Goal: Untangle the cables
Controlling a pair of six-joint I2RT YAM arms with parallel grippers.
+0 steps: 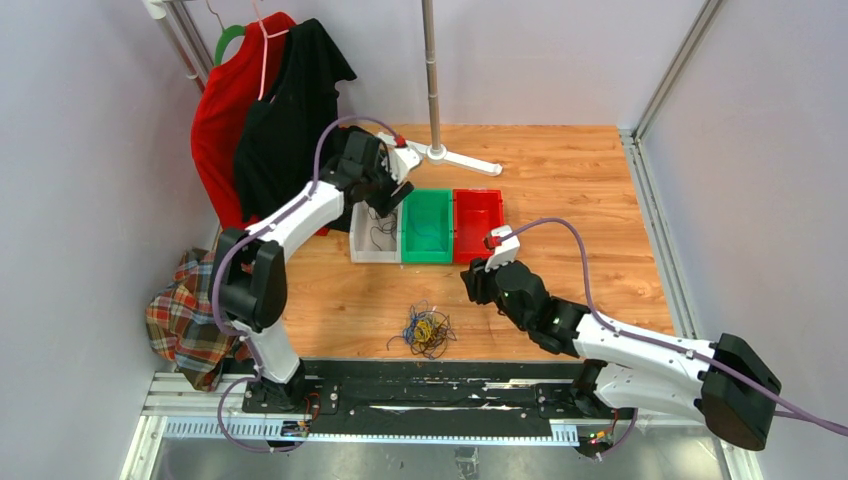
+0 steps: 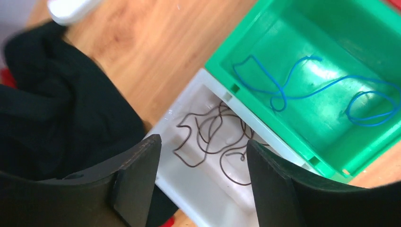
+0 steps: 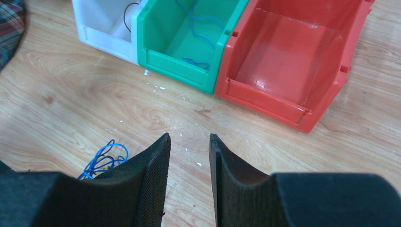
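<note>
Left jaws: wide apart, gripping nothing, poised over the white bin (image 2: 194, 191).
Right jaws: partly apart with nothing between them, held well above bare bench (image 3: 156, 109) in front of the bins.
Cables: black strands (image 2: 213, 137) lie in the white bin and blue strands (image 2: 283, 90) in the green bin (image 2: 255, 33). The red bin (image 3: 265, 94) looks empty. A mixed tangle (image 1: 425, 330) sits on the bench near the arm bases, well apart from the bins.
Risk, tangle: pulling one curly strand probably drags the whole knot along or tightens it.
Risk, bins: a springy strand could hook on a pad and ride back out.
Risk, cloth: the black garment (image 2: 56, 118) lies just beside the white bin, so a low sweep could snag it.
Writing: none legible on the bins or arms.
</note>
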